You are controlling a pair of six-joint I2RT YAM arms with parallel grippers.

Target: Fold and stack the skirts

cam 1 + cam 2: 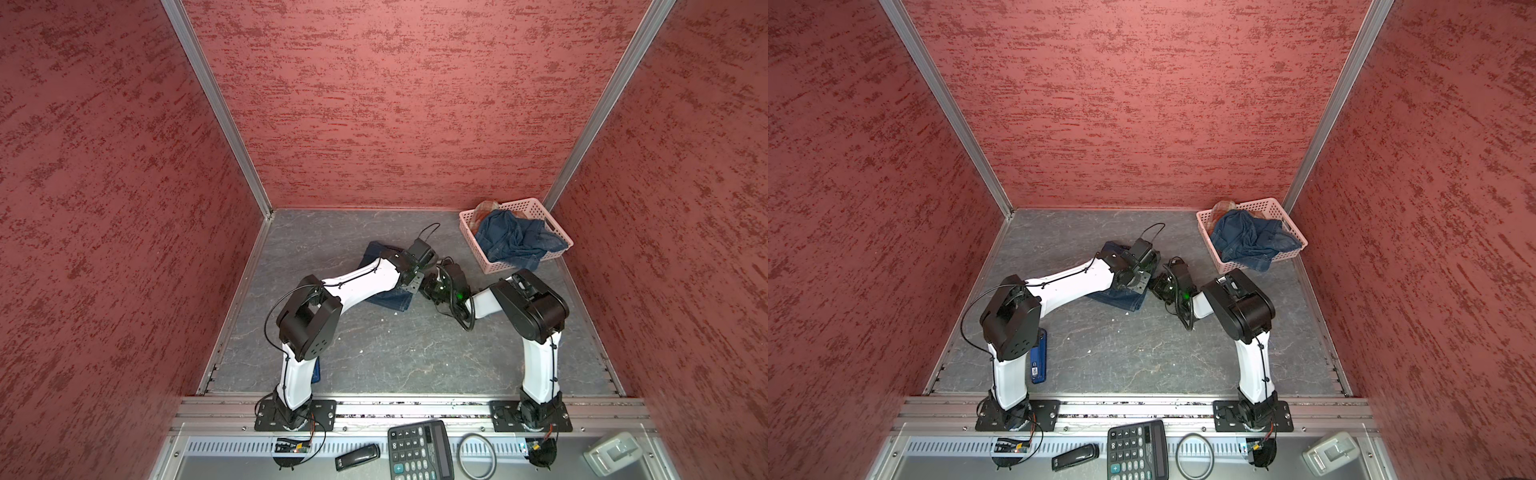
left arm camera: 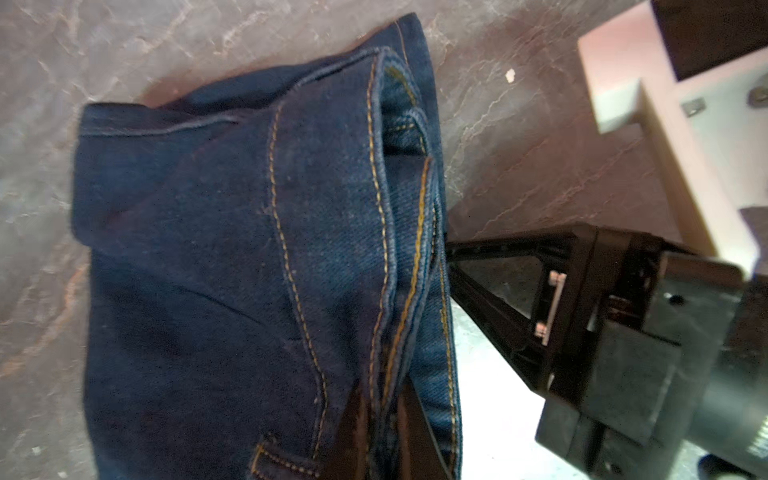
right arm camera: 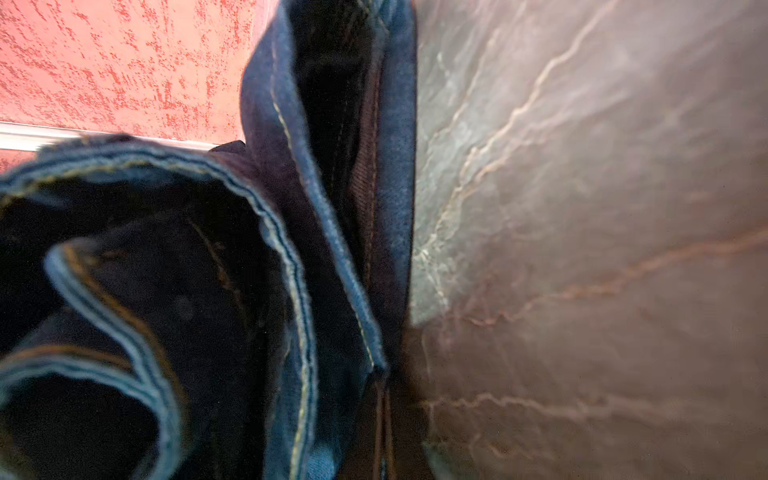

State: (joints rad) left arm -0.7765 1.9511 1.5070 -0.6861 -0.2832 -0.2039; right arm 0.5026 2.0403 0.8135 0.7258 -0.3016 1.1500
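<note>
left tool (image 2: 384,411) clamped on denim skirt (image 2: 208,249); right tool (image 2: 451,257) pinching its edge

Your grey marbled tabletop (image 1: 395,365), a dark blue denim skirt (image 1: 392,300) lay near its middle, a pink perforated basket (image 1: 524,204) stood in your far right corner, a blue flat device (image 1: 1038,358) lay near the front left, a few white crumbs (image 1: 1089,351) were scattered between.

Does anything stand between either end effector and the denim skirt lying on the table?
Nothing visible does: the left end effector and right end effector are both shut on the denim skirt at its edge.
</note>
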